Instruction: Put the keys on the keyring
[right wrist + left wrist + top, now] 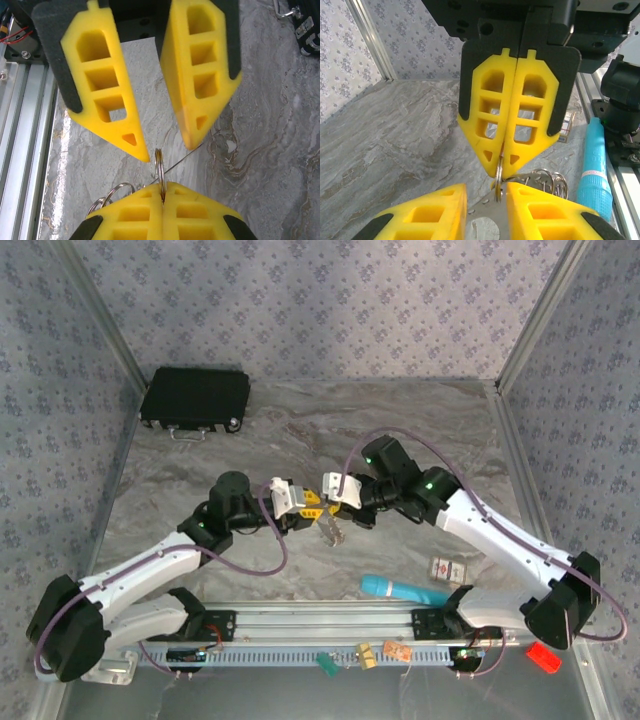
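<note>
Fingers unreadable from the top external view: left gripper and right gripper meet tip to tip, up-left of the turquoise plastic cylinder and well apart from it. Small greyish metal cluster dangles under the meeting point, between it and the cylinder. Too small to sort into parts.

Left wrist view: left gripper, yellow fingers a little apart, gripping nothing that I can see. Right gripper faces it, jaws pressed together on the keyring, a thin silvery metal split ring held edge-on, left of the cylinder and apart from it. Bunch of further silvery wire rings hangs off it toward the cylinder. Flat silvery piece with round hole sits low in the left gripper's gap. Key or tag, cannot tell.

Right wrist view: right gripper clamped tight on keyring, which stands up out of the fingertips. Left gripper spread either side above it, not touching. Wire rings hang alongside.

Progress, my reading: keyring is lifted and presented. No yellow-headed keys made out anywhere, none seen threaded. Threading looks wholly ahead.
</note>
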